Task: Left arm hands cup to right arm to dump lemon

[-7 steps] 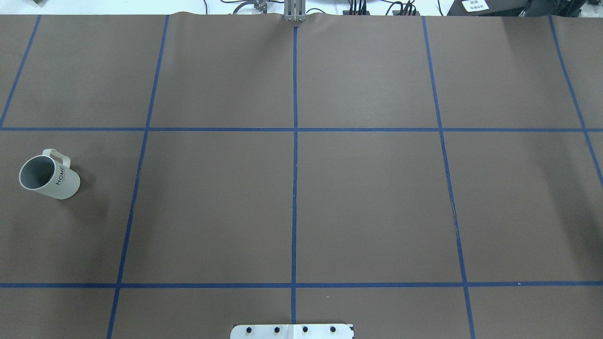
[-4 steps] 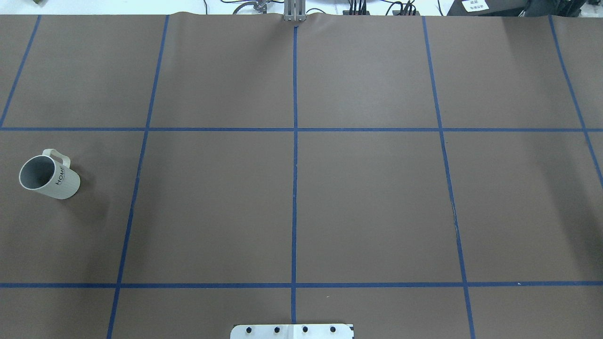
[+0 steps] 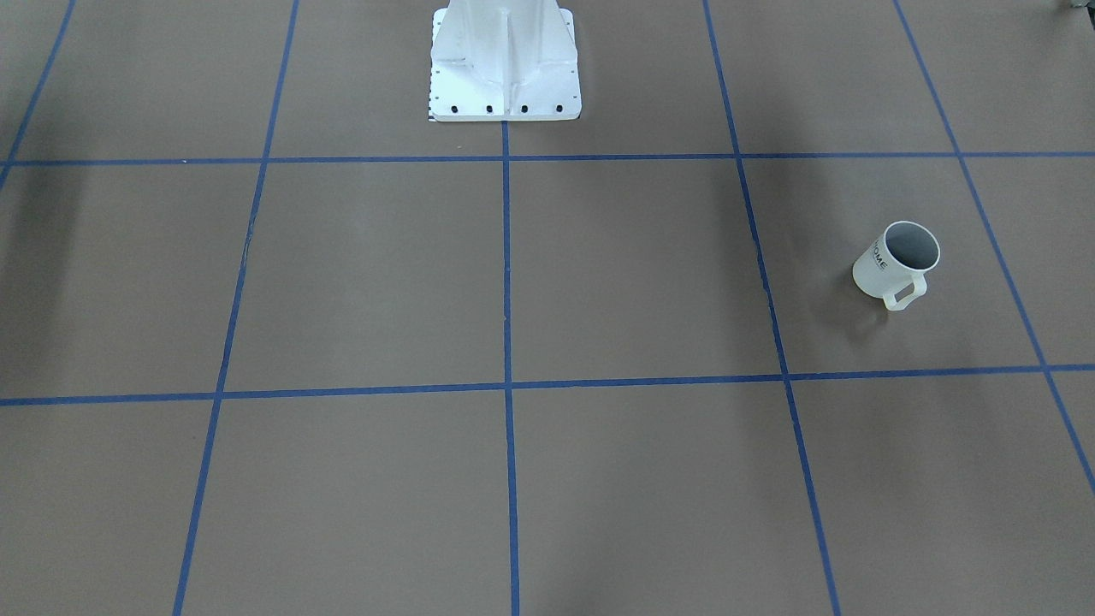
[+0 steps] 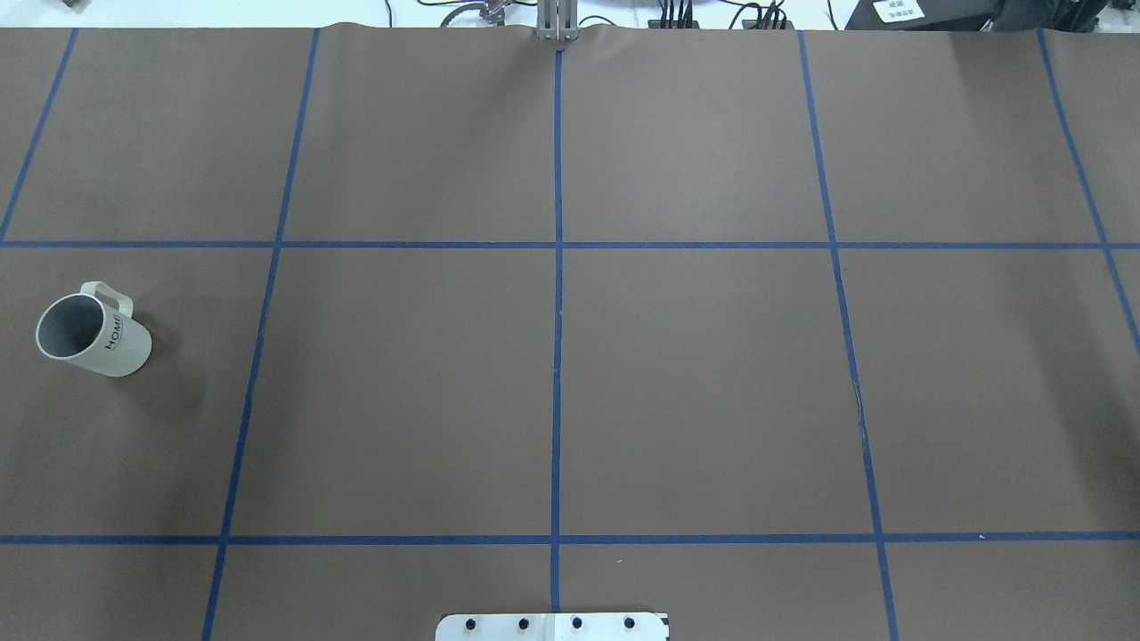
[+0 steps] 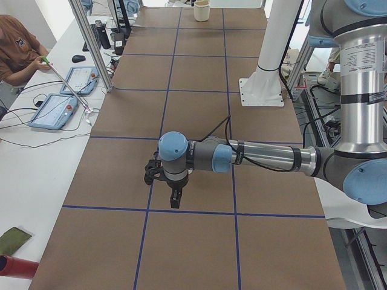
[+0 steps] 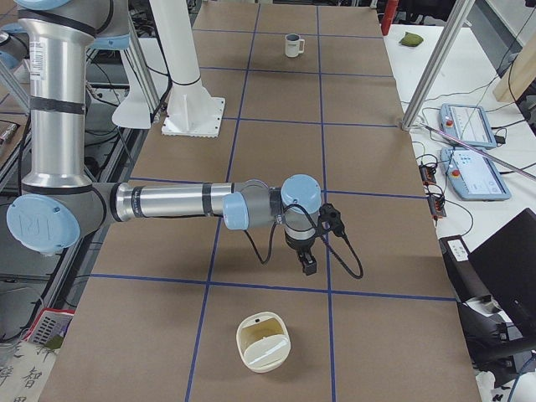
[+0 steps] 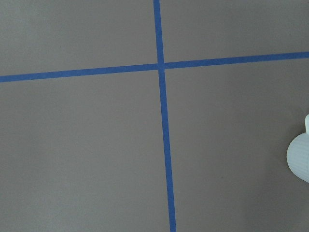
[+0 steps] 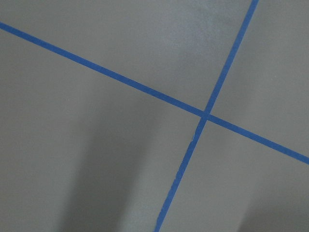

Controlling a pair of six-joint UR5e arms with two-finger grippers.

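Note:
The cup, a cream-white mug with a squared handle and "HOME" on its side, stands upright at the table's left. It also shows in the front-facing view and far off in the exterior right view. Its inside looks grey, and the lemon is out of view. The left gripper hangs pointing down over that area and hides the cup in the exterior left view. A white edge shows at the right border of the left wrist view. The right gripper points down over a blue line. I cannot tell whether either is open or shut.
A cream rounded container with something pale yellow inside sits near the table's right end, and shows far off in the exterior left view. The white robot base stands at the middle. An operator and control tablets sit beside the table.

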